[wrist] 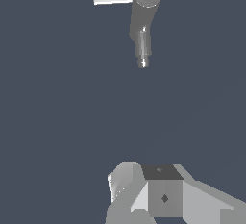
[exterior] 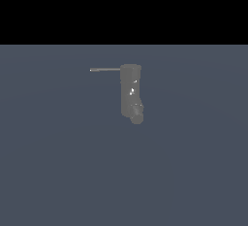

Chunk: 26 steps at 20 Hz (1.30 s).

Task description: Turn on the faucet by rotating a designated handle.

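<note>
Handle (exterior: 105, 69) first: thin, straight, pale grey rod, jutting sideways from the top of the faucet (exterior: 131, 91) and pointing toward the exterior view's left. Upper middle of that frame, a little left of centre.

And the faucet body?

Small matte grey upright cylinder, just right of the frame's centre, with a rounded stub spout (exterior: 137, 116) at the lower end and tiny white glints on the side. Visible in the wrist view as well, looked down on from above.

Pincer?

Only partly shown in the wrist view (wrist: 144, 194), as pale grey blocks. Absent from the exterior view altogether. Well apart from the faucet, touching nothing. Spread or pressed together: cannot tell, with no fingertips plainly on show.

Handling, then?

Probably rigid, with no give under a squeeze. Pivoted at the faucet's top by the look of it, so likely to swing round the upright axis rather than lift off. Smooth and slender, hence apt to slip out of a loose pinch. Likely light to turn, though hard to judge from here.

Where to take hold?

Best near the free tip, far from the pivot, for the most leverage. Either pinching across the rod or simply pushing sideways against it. Not the stub spout, not the body.

Risks?

Sliding off the rod's end along the arc; bumping the body on the approach.
</note>
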Available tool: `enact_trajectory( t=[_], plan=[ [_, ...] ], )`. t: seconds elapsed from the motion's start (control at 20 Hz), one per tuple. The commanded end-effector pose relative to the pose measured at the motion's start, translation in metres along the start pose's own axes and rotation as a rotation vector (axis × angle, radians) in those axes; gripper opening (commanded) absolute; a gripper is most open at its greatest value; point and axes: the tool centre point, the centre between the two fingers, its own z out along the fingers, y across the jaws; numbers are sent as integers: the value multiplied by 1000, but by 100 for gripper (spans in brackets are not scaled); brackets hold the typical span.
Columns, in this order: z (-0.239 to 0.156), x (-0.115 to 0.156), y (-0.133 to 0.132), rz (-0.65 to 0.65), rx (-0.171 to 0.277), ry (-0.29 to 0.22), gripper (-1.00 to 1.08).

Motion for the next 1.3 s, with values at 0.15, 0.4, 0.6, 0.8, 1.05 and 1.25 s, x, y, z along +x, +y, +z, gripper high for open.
enact_trajectory(
  t=[0.15, 0.4, 0.6, 0.8, 1.05, 1.25],
  plan=[
    [11, 9, -13, 56, 1, -1, -100],
    [26, 22, -31, 136, 2, -1, -100],
    [41, 37, -47, 217, 4, -2, -100],
    [57, 55, -64, 300, 6, -2, -100],
    [77, 78, -82, 405, 8, -3, -100],
    [92, 99, -95, 489, 10, -4, -100]
  ],
)
